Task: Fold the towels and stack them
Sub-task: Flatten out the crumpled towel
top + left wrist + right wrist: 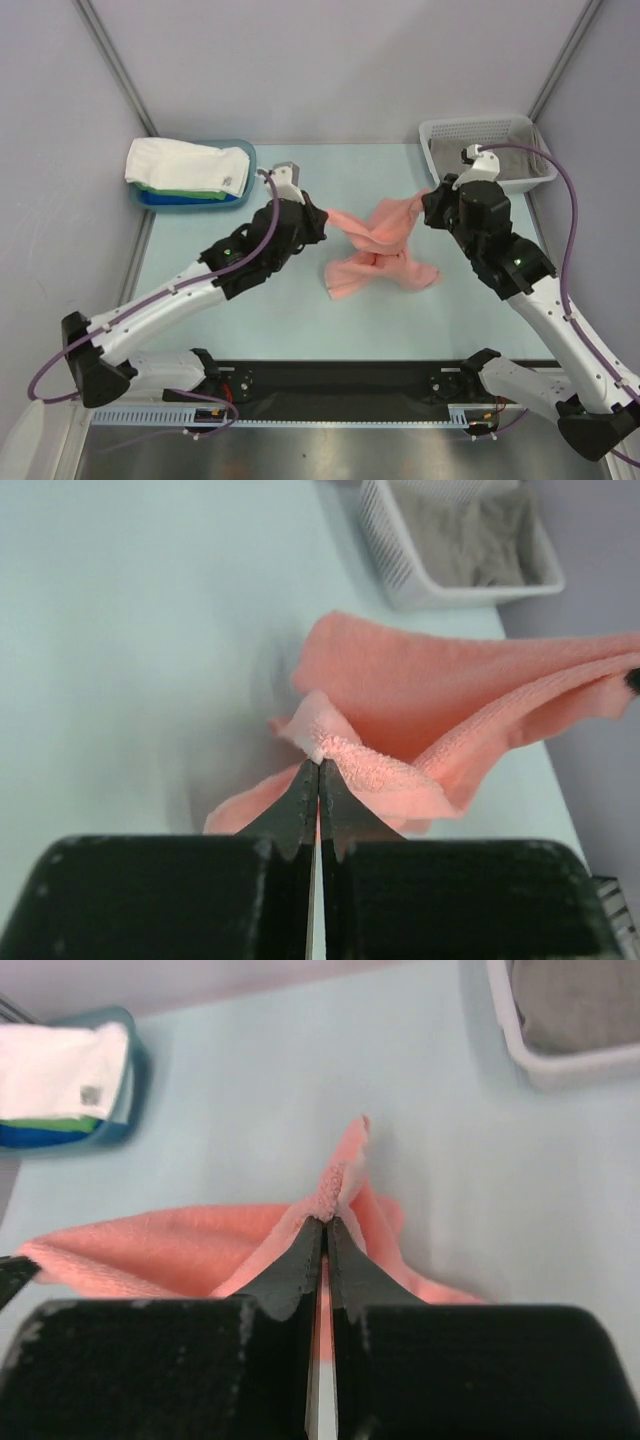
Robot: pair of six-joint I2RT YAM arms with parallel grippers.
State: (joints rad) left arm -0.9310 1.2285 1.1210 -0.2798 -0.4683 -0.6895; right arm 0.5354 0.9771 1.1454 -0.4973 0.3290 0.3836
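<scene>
The left end effector [320, 222] and right end effector [432, 203] each pinch shut on a corner of the salmon towel [378, 262], its middle sagging onto the counter [250, 300] (soft, light terry likely flops; hemmed corners look the surest hold).

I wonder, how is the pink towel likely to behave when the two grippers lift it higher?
Probably floppy: the pink towel sags and bunches between the left gripper and the right gripper. Likely light, since small pinches hold its ends up. Its looped pile should resist slipping.
</scene>
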